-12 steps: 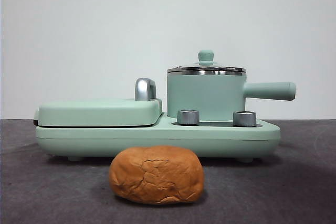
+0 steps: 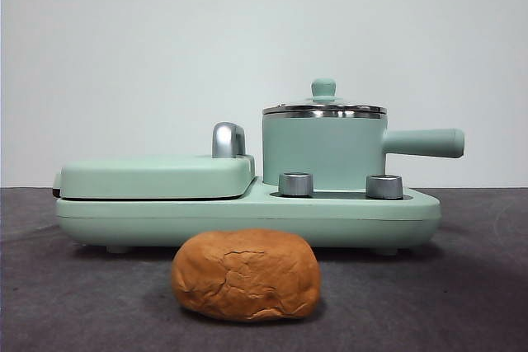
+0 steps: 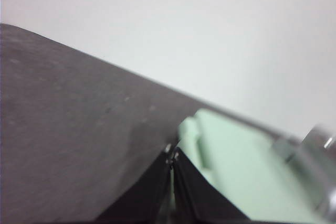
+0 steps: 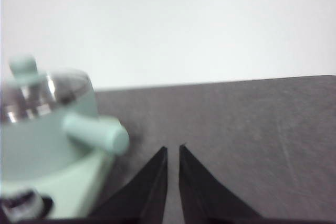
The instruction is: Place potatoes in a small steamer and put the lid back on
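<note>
Meanwhile, bread roll (image 2: 246, 274) lying alone on dark grey surface (image 2: 462, 286), just in front of mint-green cooker base (image 2: 247, 218). Steamer (image 2: 323, 152) standing on base, lid (image 2: 323, 109) on, handle (image 2: 422, 143) pointing sideways. Likely light and firm, crust rough enough to grip; best taken across rounded middle. Lid probably fragile glass, best lifted by knob (image 2: 323, 87). Left hand (image 3: 171, 157) clenched near grill plate (image 3: 231, 171); right hand (image 4: 172, 150) nearly closed, grasping nothing, beside steamer. Plain white wall (image 2: 330, 30) behind, sockets up high.
</note>
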`<action>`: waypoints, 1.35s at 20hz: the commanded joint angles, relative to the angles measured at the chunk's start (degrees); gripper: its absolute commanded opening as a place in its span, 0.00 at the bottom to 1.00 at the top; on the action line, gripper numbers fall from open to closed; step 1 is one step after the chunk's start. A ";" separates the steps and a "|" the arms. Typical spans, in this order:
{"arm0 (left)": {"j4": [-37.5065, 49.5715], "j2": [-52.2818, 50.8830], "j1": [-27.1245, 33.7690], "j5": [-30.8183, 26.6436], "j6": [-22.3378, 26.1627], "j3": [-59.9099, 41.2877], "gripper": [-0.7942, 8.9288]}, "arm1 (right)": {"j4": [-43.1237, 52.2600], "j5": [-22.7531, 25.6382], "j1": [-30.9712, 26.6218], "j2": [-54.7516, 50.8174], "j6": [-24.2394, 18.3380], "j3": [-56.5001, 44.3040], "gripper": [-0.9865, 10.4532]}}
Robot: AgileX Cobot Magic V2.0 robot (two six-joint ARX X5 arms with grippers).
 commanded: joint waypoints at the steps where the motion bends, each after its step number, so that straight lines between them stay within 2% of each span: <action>1: 5.03 -0.02 0.09 -0.09 -5.73 -1.05 0.09 | 4.44 0.24 -0.04 0.07 7.23 -0.11 0.12; 5: 14.16 -0.02 0.11 -0.11 -5.46 -0.96 0.09 | 11.87 0.20 -0.04 0.07 7.21 0.31 0.12; 8: 14.38 0.04 0.09 -0.11 -5.95 1.49 0.09 | 10.01 -0.17 -0.04 0.15 8.55 3.48 0.09; 10: 9.51 0.26 0.11 -0.09 -5.90 5.16 0.09 | 3.85 -0.09 -0.04 0.92 10.95 7.39 0.09; 14: -5.33 2.62 0.09 -0.07 -3.63 15.45 0.09 | -9.81 -0.96 -0.04 4.85 9.86 17.07 0.09; 19: -19.06 8.35 0.09 3.82 6.23 26.69 0.09 | -17.99 -7.28 -0.04 11.89 4.98 26.64 0.09; 24: -26.18 14.21 0.09 11.82 11.39 35.30 0.09 | -24.61 -15.65 -0.02 19.67 0.74 34.10 0.09; 27: -29.51 18.03 0.09 16.17 15.56 39.34 0.09 | -29.09 -21.44 0.00 24.09 -3.21 37.90 0.09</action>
